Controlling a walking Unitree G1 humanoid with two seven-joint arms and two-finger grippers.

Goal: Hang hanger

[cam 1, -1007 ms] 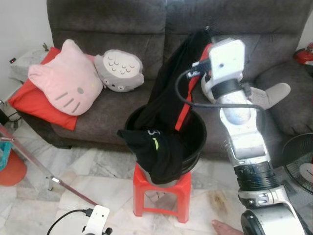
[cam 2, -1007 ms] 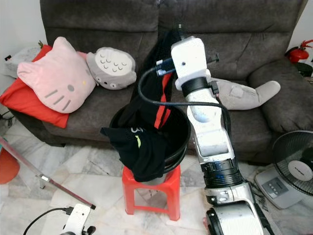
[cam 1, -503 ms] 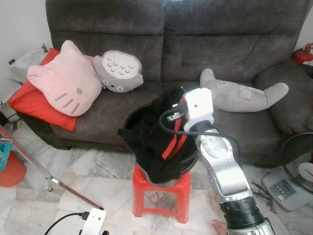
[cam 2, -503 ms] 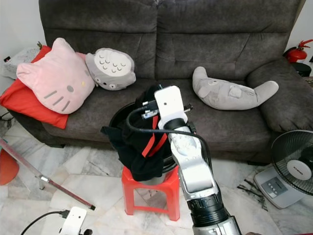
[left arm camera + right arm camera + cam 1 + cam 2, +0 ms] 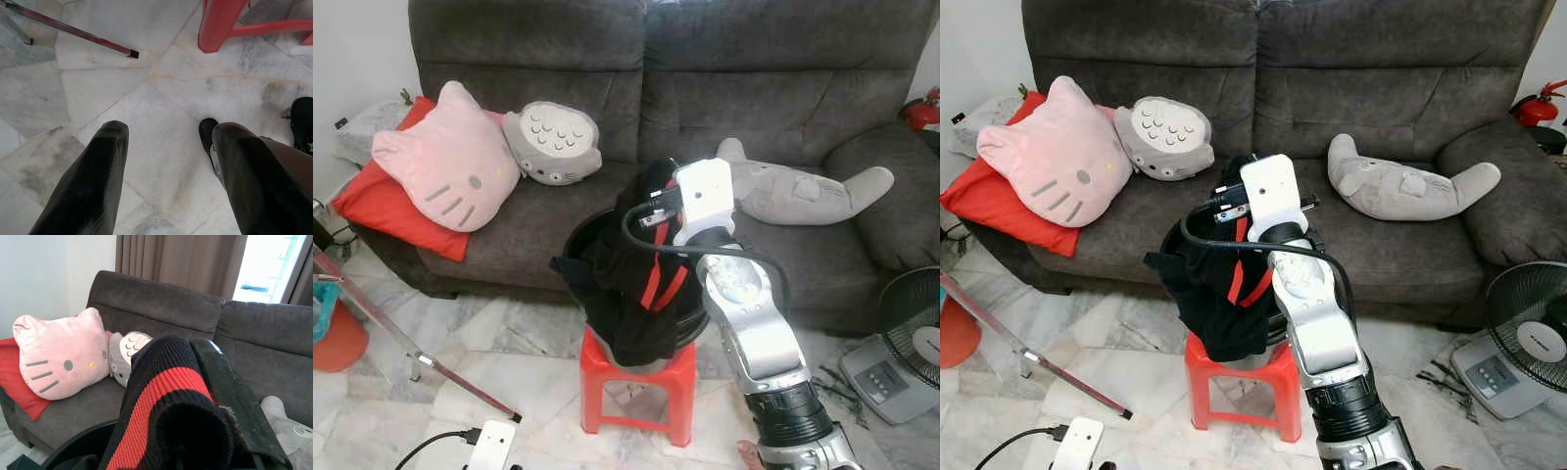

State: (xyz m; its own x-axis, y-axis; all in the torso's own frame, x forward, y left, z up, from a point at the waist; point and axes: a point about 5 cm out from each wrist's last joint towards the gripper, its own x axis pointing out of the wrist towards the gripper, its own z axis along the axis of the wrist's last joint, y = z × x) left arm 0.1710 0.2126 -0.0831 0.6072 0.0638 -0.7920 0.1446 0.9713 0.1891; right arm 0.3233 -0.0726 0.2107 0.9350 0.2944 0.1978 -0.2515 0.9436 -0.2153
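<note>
Right gripper [image 5: 210, 396] has its fingers clamped on a black-and-red garment [image 5: 651, 264] above the black basket [image 5: 576, 240]. No hanger visible; hanging remains undone. Left gripper [image 5: 166, 166] idles, fingers apart.

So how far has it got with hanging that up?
Early on. In hand: the right hand is shut on a black garment with red stripe, lifted partly out of the black basket on the red stool. Left: no hanger visible, nothing hung. The left hand idles over the floor.
</note>
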